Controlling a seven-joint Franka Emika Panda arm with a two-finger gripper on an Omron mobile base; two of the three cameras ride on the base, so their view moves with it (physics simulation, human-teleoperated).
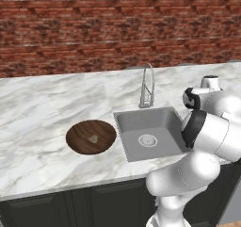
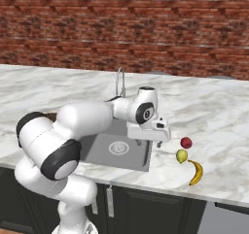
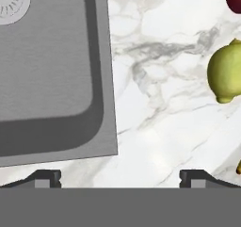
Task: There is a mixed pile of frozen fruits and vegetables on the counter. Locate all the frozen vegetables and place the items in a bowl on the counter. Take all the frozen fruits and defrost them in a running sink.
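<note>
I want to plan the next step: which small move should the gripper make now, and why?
Probably shift the open gripper sideways over the yellow-green oval. It hangs empty by the sink edge; the beige lump already lies in the bowl, and this oval is a fruit for the sink.

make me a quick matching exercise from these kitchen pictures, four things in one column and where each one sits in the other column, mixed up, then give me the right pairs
Things:
1. pale beige lump
2. banana
3. faucet
4. round drain

Places:
A. in the floor of the sink basin
B. inside the dark brown bowl
C. on the counter behind the sink, against the basin's back edge
D. on the counter to the right of the sink, nearest the counter's front edge

Pairs: 1-B, 2-D, 3-C, 4-A
</note>
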